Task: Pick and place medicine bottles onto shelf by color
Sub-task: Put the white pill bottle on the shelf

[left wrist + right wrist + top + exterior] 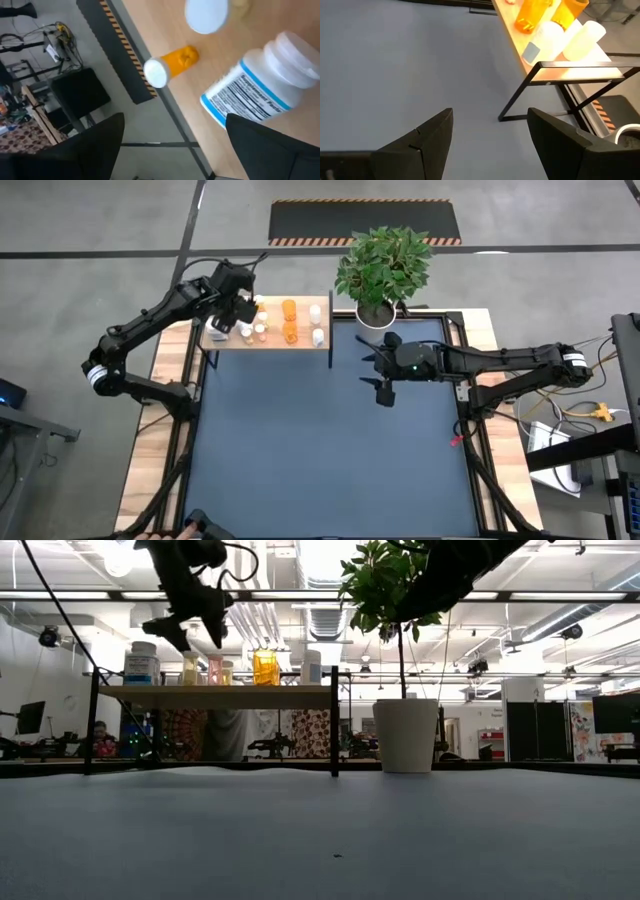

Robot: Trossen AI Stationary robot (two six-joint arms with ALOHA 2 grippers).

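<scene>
The shelf [268, 343] is a light wood board on black legs at the table's far left. Several medicine bottles stand on it: a white one with a blue label [255, 85], small amber ones [190, 668], orange ones [289, 320] and white ones [555, 37] toward its right end. One orange bottle [172, 65] shows on the board beside the labelled one. My left gripper [175, 116] hovers open above the shelf's left end [190, 625], touching nothing. My right gripper [490, 111] hangs open over the blue table [383, 392], right of the shelf.
A white pot [406, 735] with a leafy plant [385, 265] stands at the table's far edge, just right of the shelf. The blue tabletop [320, 450] stretches toward the near edge. A person sits in the room behind, at far left [98, 735].
</scene>
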